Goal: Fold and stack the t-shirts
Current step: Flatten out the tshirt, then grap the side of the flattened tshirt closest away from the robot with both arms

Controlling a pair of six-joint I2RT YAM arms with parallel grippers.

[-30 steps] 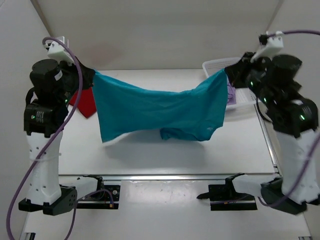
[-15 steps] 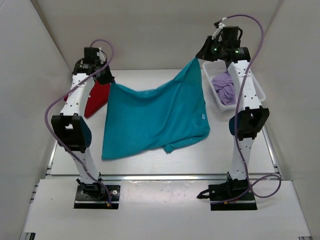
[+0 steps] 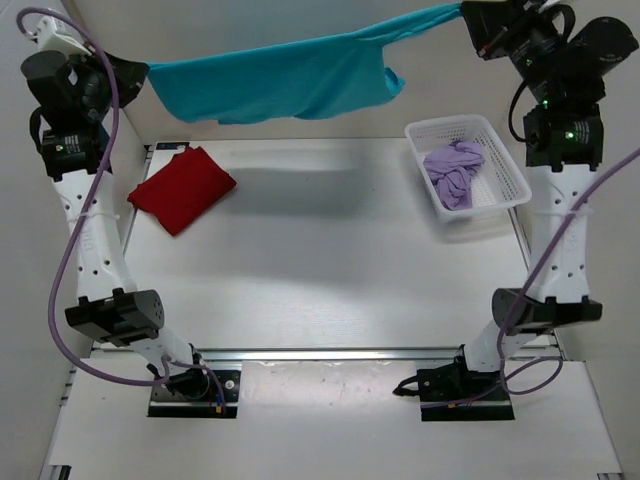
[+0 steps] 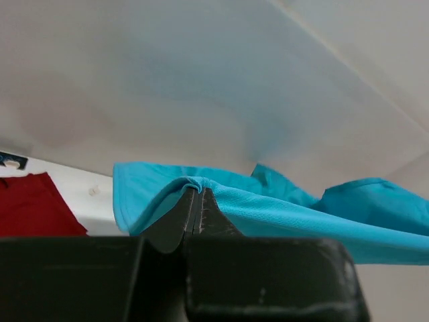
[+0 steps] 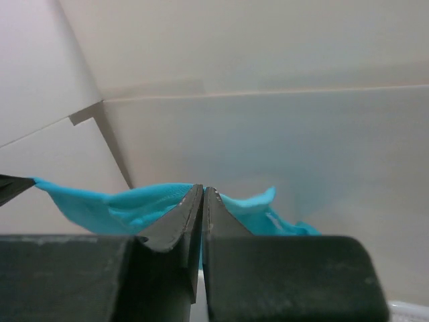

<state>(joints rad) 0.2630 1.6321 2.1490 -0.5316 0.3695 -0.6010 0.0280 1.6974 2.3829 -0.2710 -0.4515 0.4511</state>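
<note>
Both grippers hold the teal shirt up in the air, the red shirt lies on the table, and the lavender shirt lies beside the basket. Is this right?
One thing is wrong: the lavender shirt lies inside the white basket, not beside it. The top external view shows this. The rest is correct.

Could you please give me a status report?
Left gripper and right gripper shut on teal shirt, stretched high between them. Red shirt folded on table, lavender shirt bunched in basket. Nothing in the way.
</note>
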